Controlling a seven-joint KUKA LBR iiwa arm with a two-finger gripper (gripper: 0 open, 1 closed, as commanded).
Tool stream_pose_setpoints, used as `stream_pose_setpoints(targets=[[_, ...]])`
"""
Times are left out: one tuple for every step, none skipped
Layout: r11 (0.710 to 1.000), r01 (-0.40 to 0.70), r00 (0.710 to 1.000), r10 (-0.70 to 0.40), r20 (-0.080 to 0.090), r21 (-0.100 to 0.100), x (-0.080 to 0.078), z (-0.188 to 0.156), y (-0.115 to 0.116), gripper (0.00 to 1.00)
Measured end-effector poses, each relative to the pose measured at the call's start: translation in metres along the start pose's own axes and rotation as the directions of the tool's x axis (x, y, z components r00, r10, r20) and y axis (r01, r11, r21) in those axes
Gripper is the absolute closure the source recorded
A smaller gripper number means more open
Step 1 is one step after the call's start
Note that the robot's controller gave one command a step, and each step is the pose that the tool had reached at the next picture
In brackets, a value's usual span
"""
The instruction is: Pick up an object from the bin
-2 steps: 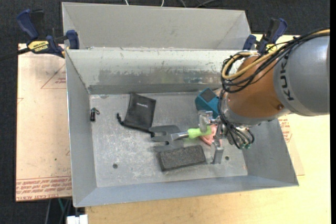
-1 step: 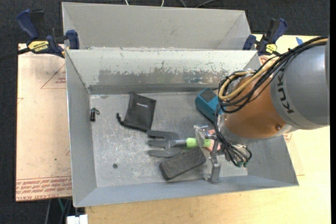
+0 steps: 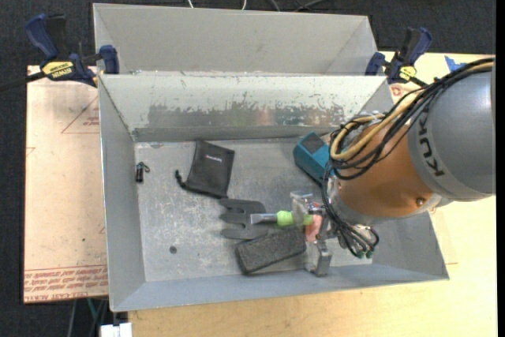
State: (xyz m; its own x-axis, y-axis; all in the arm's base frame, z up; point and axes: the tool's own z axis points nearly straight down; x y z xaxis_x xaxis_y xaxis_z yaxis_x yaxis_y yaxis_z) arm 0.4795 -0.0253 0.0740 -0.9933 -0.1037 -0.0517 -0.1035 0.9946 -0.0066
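My gripper (image 3: 319, 255) is low in the bin near the front wall, right of centre, under the orange-covered wrist. Right beside it on the left lies a dark grey rectangular block (image 3: 268, 253), its right end touching or nearly touching the gripper. Just above the block lies a grey tool (image 3: 241, 218) with a green handle (image 3: 286, 218) that points toward the gripper. A small pink piece (image 3: 312, 226) sits by the handle's end. A blue box-shaped thing (image 3: 312, 153) lies behind, partly hidden by the wrist.
A black flat pouch (image 3: 208, 168) lies toward the back middle of the bin, and a small black clip (image 3: 140, 171) lies at the left wall. The arm and its cables cover the right part of the bin.
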Motion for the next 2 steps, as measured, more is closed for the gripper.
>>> stream_pose_setpoints(targets=[[0.981,0.196,0.981,-0.196,-0.003,-0.002,-0.019,0.003,0.079,0.00],[0.985,0.173,0.985,-0.174,0.010,0.006,-0.053,0.003,0.052,1.00]])
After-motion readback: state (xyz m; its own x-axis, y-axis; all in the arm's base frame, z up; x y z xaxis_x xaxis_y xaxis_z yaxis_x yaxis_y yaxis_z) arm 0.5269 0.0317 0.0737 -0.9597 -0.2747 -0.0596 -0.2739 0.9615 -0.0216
